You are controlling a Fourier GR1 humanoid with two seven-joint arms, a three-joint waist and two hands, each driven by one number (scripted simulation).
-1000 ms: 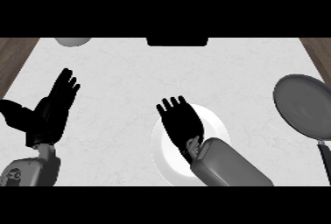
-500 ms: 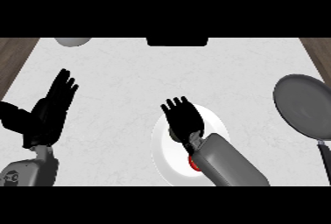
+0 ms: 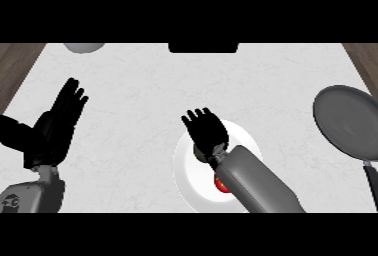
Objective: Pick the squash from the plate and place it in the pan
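Pale marbled bench (image 3: pixel 148 90) fills my feed, with dark wood showing along both side edges. My right robot hand (image 3: pixel 204 131) hangs over the upper half of the white plate (image 3: pixel 188 180), fingers straight and spread, gripping nothing that I can see. Just below its wrist, tucked against the grey forearm, a small patch of red-orange shows on the plate; I take that to be a tomato (image 3: pixel 221 185), though so little of it is exposed that I cannot judge its shape or how it lies. The forearm covers most of it, and I cannot tell whether the arm touches it.

Further out, the pan (image 3: pixel 351 122) sits at the right edge of the bench, well apart from the plate, its dark handle running down and cut off by the frame. Nothing lies in the part of the pan I can see.

My left robot hand (image 3: pixel 55 127) rests open at the left side, fingers up.

By my reckoning the task has barely begun: the squash is on the plate, ungrasped, and the pick, the carry to the right and the release are all left to do.

At the far edge a pale round object (image 3: pixel 83 47) and a dark rectangular one (image 3: pixel 204 47) are cropped; I cannot identify either.
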